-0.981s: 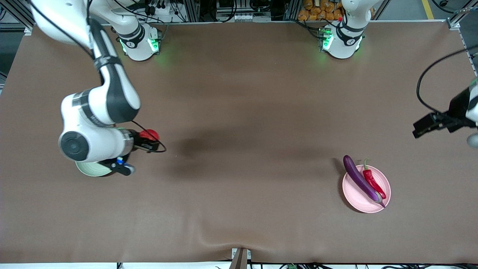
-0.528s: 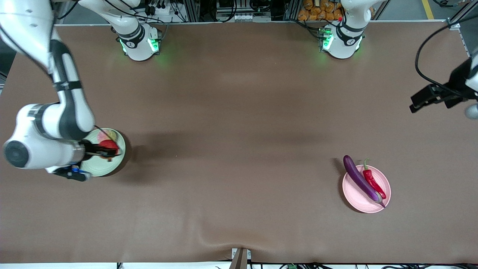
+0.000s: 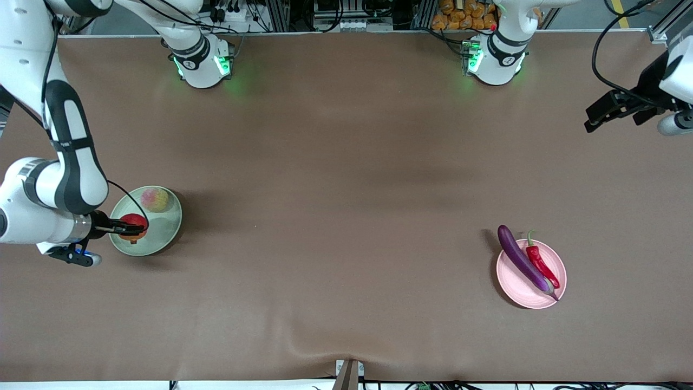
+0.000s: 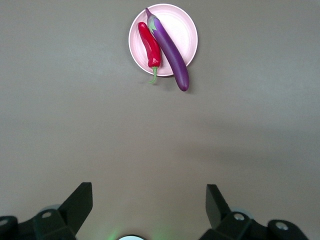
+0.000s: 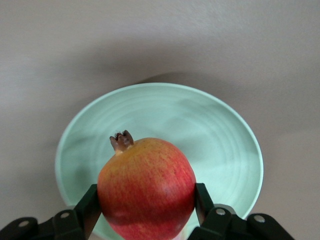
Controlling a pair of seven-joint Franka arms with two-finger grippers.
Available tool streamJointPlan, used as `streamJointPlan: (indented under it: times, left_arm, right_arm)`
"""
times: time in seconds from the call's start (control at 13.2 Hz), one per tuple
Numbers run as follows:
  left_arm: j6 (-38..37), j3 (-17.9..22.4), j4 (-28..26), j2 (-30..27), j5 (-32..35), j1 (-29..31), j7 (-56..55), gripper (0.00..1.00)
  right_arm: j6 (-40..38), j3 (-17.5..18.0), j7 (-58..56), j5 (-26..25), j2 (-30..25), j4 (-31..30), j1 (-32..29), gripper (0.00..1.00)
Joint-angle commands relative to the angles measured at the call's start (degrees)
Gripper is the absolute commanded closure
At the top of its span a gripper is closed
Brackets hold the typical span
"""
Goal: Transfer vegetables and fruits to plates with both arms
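Fingers, right gripper (image 3: pixel 129 229): closed on the pomegranate (image 5: pixel 146 188), held over the green plate (image 3: pixel 168 230).
Fingers, left gripper (image 4: pixel 149 207): spread wide, empty, waiting over the surface (image 3: pixel 346 179).
Handling: pomegranate judged rigid, smooth, likely to roll; best gripped across its widest girth.
Peach (image 3: pixel 154 199): on the green plate.
Eggplant (image 3: pixel 522 261), chili (image 3: pixel 540 262): on the pink plate (image 3: pixel 557 271).

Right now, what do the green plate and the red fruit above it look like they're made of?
The green plate looks like matte plastic: pale, soft sheen, faint concentric rings, though glazed ceramic can't be ruled out. The red fruit, gripped in the right pincer over it, has a smooth red-orange skin with fine speckling and a dry brown nub; real or a plastic replica, I can't tell.
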Motion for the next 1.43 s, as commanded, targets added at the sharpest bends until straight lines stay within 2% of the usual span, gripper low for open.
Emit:
streamJointPlan:
  times: [0.0, 0.23, 0.38, 0.53, 0.68, 0.75, 0.83, 1.06, 1.28, 1.36]
  left_arm:
    - [-0.71, -0.39, -0.99, -1.01, -0.47, -0.40, 0.83, 0.00]
    - [-2.38, -0.57, -0.55, -1.10, -0.47, -0.23, 0.83, 0.00]
    - [-2.82, -0.30, 0.32, -1.02, -0.47, -0.23, 0.75, 0.00]
    - [-2.91, -0.30, 1.47, -0.57, -0.21, -0.40, 0.57, 0.00]
    - [-2.91, -0.30, 1.47, -0.49, -0.21, -0.23, 0.57, 0.00]
    - [-2.74, -0.22, 1.47, -0.31, 0.23, -0.05, 0.66, 0.00]
    - [-2.65, -0.22, 1.64, 0.12, 1.19, 0.04, 0.66, 0.00]
    - [-1.86, -0.22, 2.34, 0.39, 1.29, -0.05, 0.75, 0.00]
    - [-1.50, -0.22, 2.70, 1.36, 1.20, 0.04, 0.83, 0.00]
    - [-0.98, -0.22, 2.96, 1.88, 1.29, 0.04, 0.83, 0.00]
  right_arm:
    - [-0.43, 1.37, -0.38, -0.48, 1.10, 0.77, -1.47, 0.00]
    - [-1.83, 1.72, -0.63, -0.48, 0.41, 1.56, -1.03, 0.00]
    - [-9.08, 4.34, -0.28, -0.48, -1.87, 5.84, -0.24, 0.00]
    - [-20.24, 6.37, -0.89, -1.26, -2.76, 14.52, 0.64, 0.00]
    - [-36.47, 6.47, -2.21, -3.54, -2.85, 29.69, 4.31, 0.00]
    - [-41.16, 6.47, -2.30, -3.55, -2.85, 35.34, 4.94, 0.00]
    - [-43.21, 6.73, -2.22, -3.47, -2.94, 35.92, 4.86, 0.00]
    - [-46.48, 6.99, -2.21, -2.94, -9.51, 36.10, 5.56, 0.00]
    - [-49.63, 9.02, -1.61, -4.78, -15.49, 35.32, 6.00, 0.00]
    - [-49.13, 9.02, -0.64, -4.78, -18.12, 31.83, 5.83, 0.00]
